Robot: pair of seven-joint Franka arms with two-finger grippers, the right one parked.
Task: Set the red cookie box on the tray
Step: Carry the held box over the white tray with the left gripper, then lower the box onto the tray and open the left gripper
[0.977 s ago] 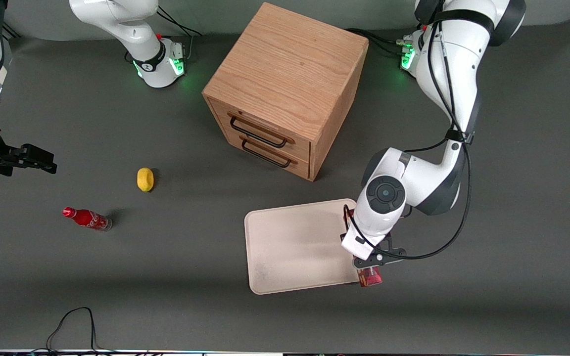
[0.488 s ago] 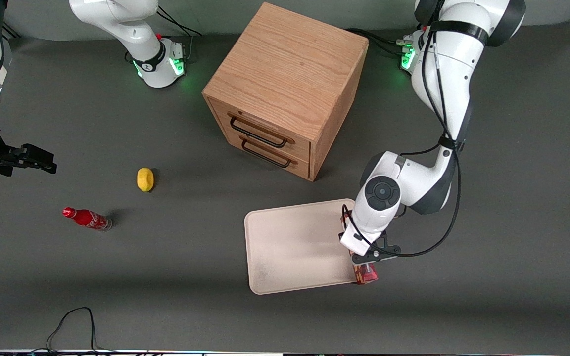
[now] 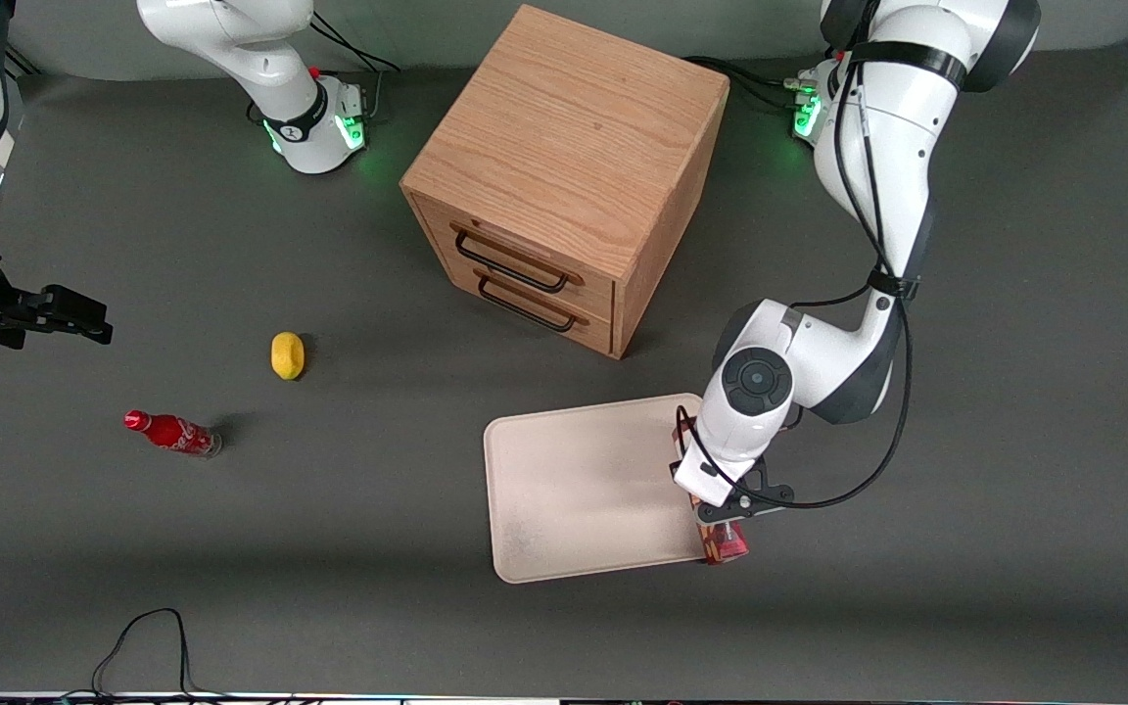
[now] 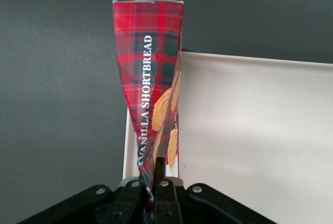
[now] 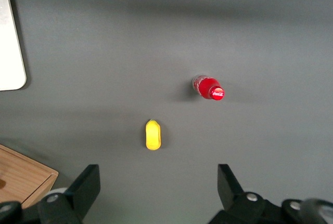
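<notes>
Left wrist view — the gripper (image 4: 156, 182) has its fingers closed on the long tartan-red cardboard cookie box (image 4: 151, 86), held over the flat cream tray's (image 4: 250, 130) edge toward the working arm's end, seemingly for lowering inside.

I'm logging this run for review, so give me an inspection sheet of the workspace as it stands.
Surface: dark grey table, no spills seen.
Job's things: red cookie box held over the tray's edge toward the working arm's end, partly past the rim; tray bare.
Clutter: wooden drawer cabinet, both drawers shut; yellow object; red cola bottle, lying down.
Grippers: left gripper over the tray's edge, jaws shut on the box.
Cables: black cable at the table edge nearest the front camera.
Surroundings: other white robot arm parts at the back left, black gripper at the left edge.
</notes>
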